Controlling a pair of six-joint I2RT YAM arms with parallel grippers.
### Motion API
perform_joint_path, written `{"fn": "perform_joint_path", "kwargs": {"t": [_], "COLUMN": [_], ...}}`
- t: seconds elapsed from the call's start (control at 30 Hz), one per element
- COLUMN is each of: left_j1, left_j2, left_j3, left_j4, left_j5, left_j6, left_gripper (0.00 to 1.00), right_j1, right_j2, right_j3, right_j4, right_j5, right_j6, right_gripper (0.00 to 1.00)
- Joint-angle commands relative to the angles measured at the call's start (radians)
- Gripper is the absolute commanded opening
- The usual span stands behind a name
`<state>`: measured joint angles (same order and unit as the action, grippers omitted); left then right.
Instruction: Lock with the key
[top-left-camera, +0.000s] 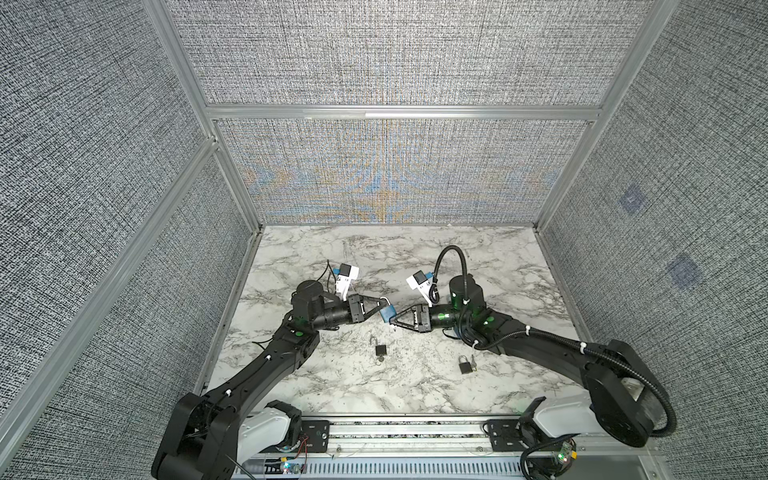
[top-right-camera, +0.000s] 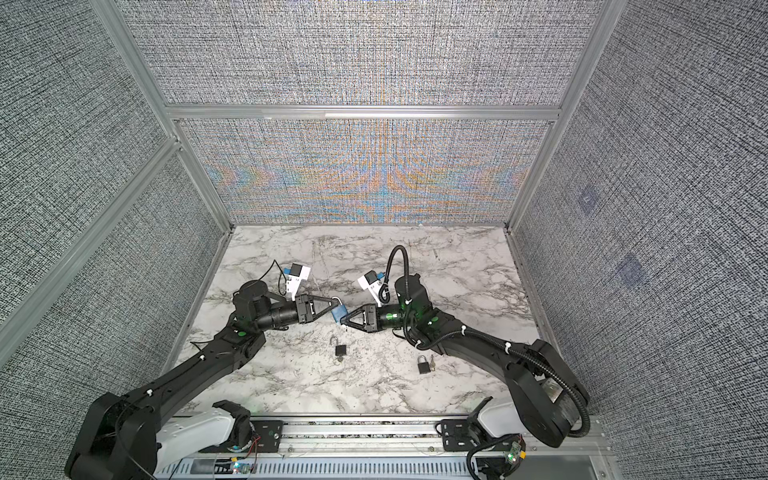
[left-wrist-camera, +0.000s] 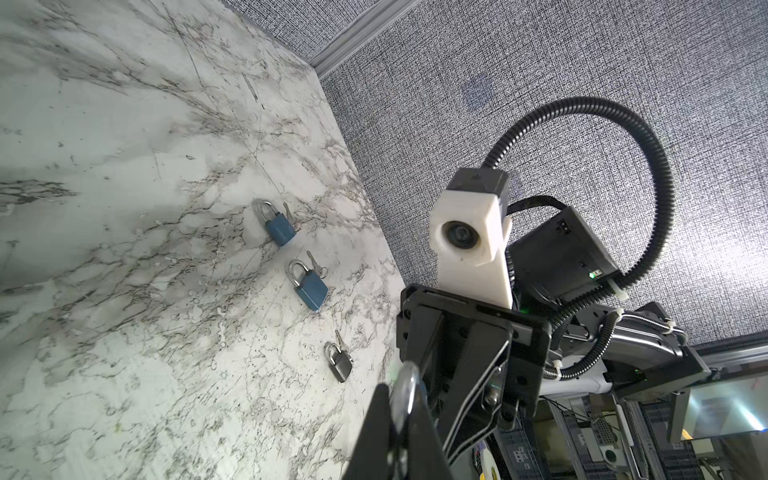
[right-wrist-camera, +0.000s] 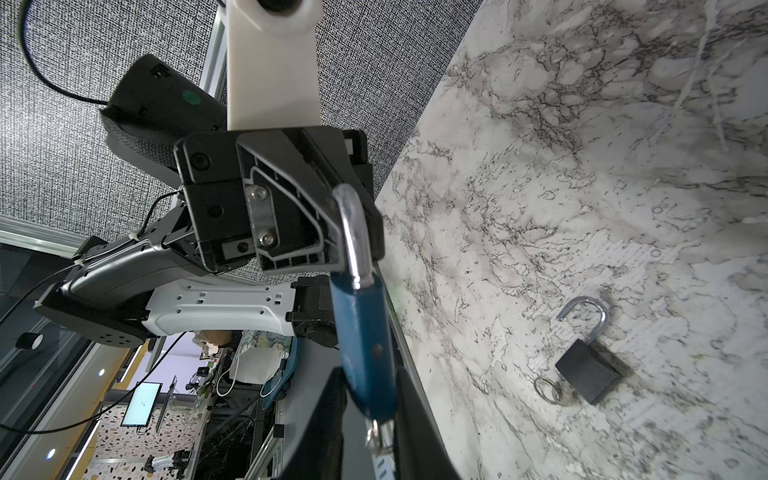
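Blue padlock (top-left-camera: 387, 312) — between jaws, key (right-wrist-camera: 379, 434) perhaps gripped

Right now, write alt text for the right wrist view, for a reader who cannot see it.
A blue padlock hangs in mid-air, its silver shackle pinched by the left gripper, its lower end and key between the fingers of the right gripper. Beyond, a black padlock lies on the marble table, shackle open, key ring attached.
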<state>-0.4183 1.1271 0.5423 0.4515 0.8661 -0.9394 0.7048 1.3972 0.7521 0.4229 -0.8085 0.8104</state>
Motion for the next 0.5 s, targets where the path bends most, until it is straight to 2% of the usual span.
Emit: {"fn": "perform_joint_path", "kwargs": {"t": [0.0, 0.13, 0.27, 0.4, 0.47], "left_j1": [0.002, 0.002, 0.001, 0.002, 0.002], "left_j2": [0.001, 0.002, 0.005, 0.002, -0.002], "left_j3": [0.010, 0.007, 0.008, 0.004, 0.007], "left_j4": [0.053, 0.062, 0.064, 0.063, 0.059], "left_j5": [-0.030, -0.036, -0.032, -0.029, -0.032], "left_j6": [-0.006, -0.012, -0.015, -0.018, -0.017], "left_gripper": [0.00, 0.00, 0.00, 0.00, 0.00], "right_j1": [0.004, 0.004, 0.004, 0.004, 0.004], "right_j2": [0.000, -0.001, -0.002, 0.000, 0.004], "right_j3": [-0.005, -0.009, -0.008, -0.008, -0.011], "right_j4": [0.037, 0.038, 0.040, 0.043, 0.047], "right_j5": [-0.013, -0.012, -0.013, -0.010, -0.010], "right_j6": [0.013, 0.014, 0.014, 0.013, 0.016], "right_gripper": [0.25, 0.29, 0.27, 0.18, 0.07]}}
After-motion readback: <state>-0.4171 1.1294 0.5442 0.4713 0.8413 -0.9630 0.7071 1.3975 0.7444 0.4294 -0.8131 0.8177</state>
